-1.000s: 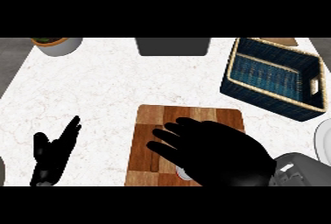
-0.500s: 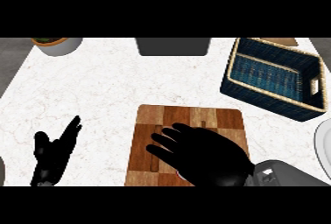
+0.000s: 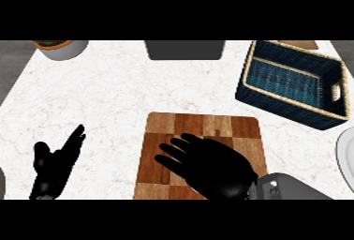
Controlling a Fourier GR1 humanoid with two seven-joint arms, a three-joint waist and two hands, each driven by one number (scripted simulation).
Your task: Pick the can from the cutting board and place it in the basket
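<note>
Head view: my right hand (image 3: 211,168) lies palm-down over the cutting board (image 3: 207,124), covering the spot where the can must be.
The can itself is hidden, so I cannot tell if it is grasped. My left hand (image 3: 59,161) rests open at lower left, out of the way. The basket (image 3: 283,110) stands beyond, upper right.

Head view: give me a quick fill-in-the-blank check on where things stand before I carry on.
1. The right hand is over the wooden ____.
2. The basket, at the view's upper right, has a ____ lining inside.
3. The left hand rests open on the counter, off the board, at the view's lower ____.

Missing words: cutting board; blue; left.
</note>
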